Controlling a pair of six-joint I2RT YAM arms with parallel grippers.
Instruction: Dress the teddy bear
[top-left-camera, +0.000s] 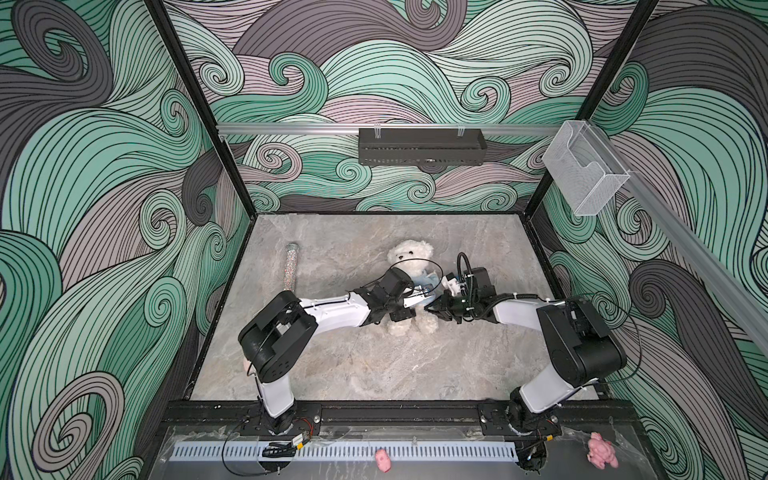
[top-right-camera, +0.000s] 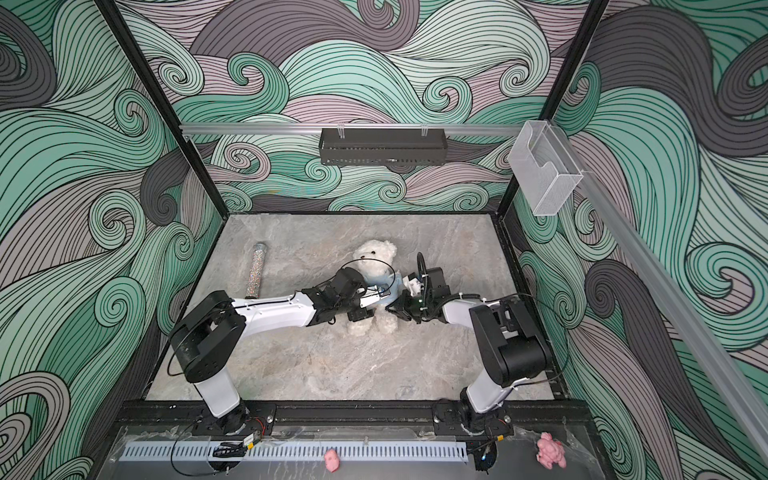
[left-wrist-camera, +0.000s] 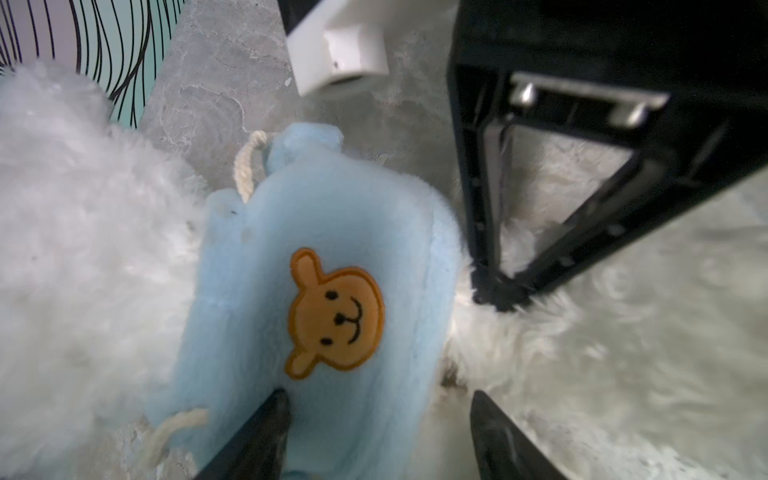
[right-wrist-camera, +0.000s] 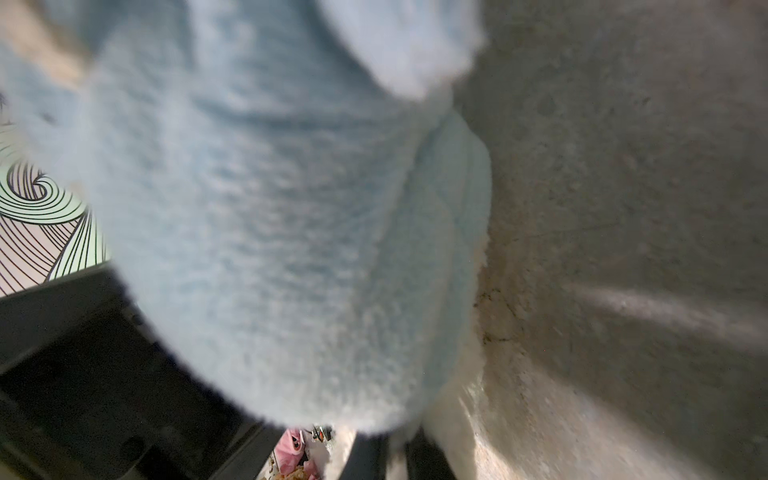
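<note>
A fluffy white teddy bear (top-left-camera: 409, 257) lies on its back near the middle of a grey marble table (top-left-camera: 353, 365). Both robot arms meet over its belly. Its head lies beyond both grippers, toward the back wall, and its legs lie on their near side.

The bear's torso wears a light blue fleece garment (left-wrist-camera: 332, 216) with an orange bear-face patch (left-wrist-camera: 334, 309) and cream cords (left-wrist-camera: 247, 166) at its edges.

The left gripper (top-left-camera: 422, 297) hovers directly over this garment with its jaws spread apart. In the left wrist view, one dark fingertip (left-wrist-camera: 276, 401) touches the blue fleece just below the patch. The other sits above white fur past the garment's edge.

The right gripper (left-wrist-camera: 498, 297) reaches in from the opposite side, facing the left gripper across the bear's body. Its jaws are pressed together, and the joined tips sink into white fur just beside the garment's hem. Whether they pinch any fabric or fur cannot be told. The right wrist view is filled by blurred blue fleece, close to that gripper.

Well away from the left gripper, on its outer side, a glittery tube (top-left-camera: 292, 268) lies on the table. Two small pink plush toys (top-left-camera: 383, 459) (top-left-camera: 600, 451) sit behind the arm bases.
</note>
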